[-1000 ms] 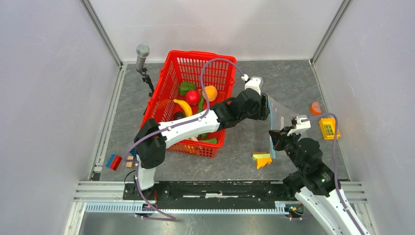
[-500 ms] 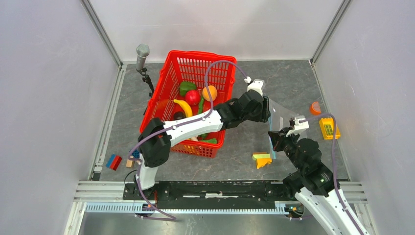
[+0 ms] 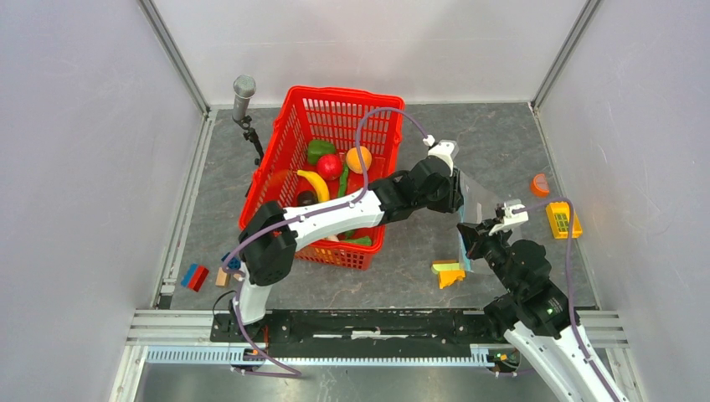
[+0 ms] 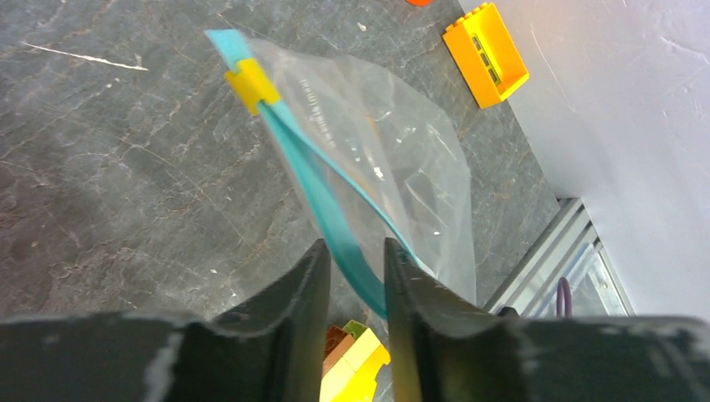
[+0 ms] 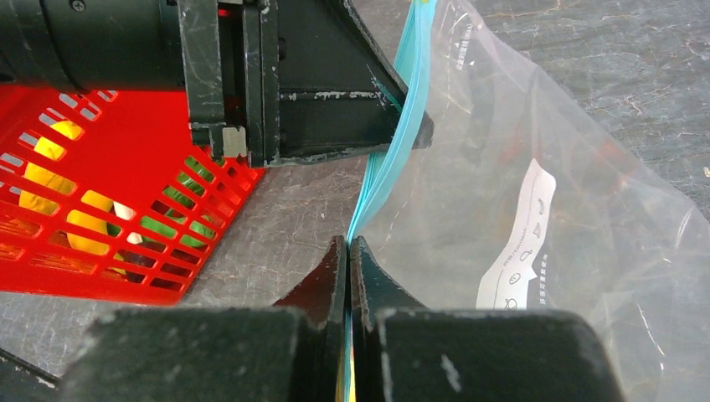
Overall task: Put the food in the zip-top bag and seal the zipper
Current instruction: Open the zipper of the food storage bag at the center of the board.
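Observation:
The clear zip-top bag [image 3: 479,199] hangs upright between both grippers, right of the red basket [image 3: 335,105]. Its teal zipper [image 4: 314,188] carries a yellow slider [image 4: 251,81] at the far end. My left gripper [image 4: 356,251] stands open a narrow gap, and the zipper strip runs between its fingers with daylight on both sides. My right gripper [image 5: 348,243] is shut on the zipper partway along. The bag [image 5: 544,243] looks empty. The food lies in the basket: a banana [image 3: 315,182], an apple [image 3: 329,166], an orange [image 3: 360,158] and a green pepper [image 3: 318,151].
A yellow-green-orange block stack [image 3: 449,273] lies just below the bag. A small yellow crate [image 3: 563,219] and an orange piece [image 3: 540,184] sit by the right wall. A microphone stand [image 3: 244,88] rises left of the basket. Blue and red blocks [image 3: 195,276] lie near left.
My left gripper has slid a little to the right along the bag's mouth and its jaws have narrowed around the zipper strip. The right gripper has kept its hold and barely moved.

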`<state>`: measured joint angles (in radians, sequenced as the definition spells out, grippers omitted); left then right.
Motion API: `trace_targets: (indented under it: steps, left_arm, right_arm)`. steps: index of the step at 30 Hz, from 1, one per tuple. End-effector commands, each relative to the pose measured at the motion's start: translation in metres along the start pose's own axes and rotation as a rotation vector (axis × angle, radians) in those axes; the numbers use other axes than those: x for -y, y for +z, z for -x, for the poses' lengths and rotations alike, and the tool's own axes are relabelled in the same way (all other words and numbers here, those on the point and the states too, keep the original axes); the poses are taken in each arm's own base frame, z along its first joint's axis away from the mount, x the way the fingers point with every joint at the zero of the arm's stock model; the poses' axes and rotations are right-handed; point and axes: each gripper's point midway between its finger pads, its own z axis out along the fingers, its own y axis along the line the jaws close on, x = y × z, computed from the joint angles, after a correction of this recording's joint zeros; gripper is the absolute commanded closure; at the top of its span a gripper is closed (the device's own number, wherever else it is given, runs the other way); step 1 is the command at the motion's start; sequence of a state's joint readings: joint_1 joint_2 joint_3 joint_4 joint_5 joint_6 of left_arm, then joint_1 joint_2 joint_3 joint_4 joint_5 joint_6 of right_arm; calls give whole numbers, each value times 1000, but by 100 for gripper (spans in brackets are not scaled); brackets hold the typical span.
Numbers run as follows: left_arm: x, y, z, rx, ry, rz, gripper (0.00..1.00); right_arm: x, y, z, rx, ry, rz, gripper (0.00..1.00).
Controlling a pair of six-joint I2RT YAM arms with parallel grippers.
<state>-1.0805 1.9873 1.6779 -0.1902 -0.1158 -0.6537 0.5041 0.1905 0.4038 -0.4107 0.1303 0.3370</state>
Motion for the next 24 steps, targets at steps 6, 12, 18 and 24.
trace_targets:
  steps: [6, 12, 18, 24]
  left_arm:
    - [16, -1, 2, 7, 14, -69, 97]
    - [10, -10, 4, 31, 91, -69, 98]
    - [1, -26, 10, 71, 141, -46, 98]
    - [7, -34, 14, 75, 133, -73, 98]
  right_arm:
    - [-8, -1, 11, 60, -2, 48, 100]
    - [1, -3, 6, -26, 76, -44, 78]
    - [16, -12, 35, -6, 71, -167, 60]
    - [6, -4, 34, -59, 69, -129, 56]
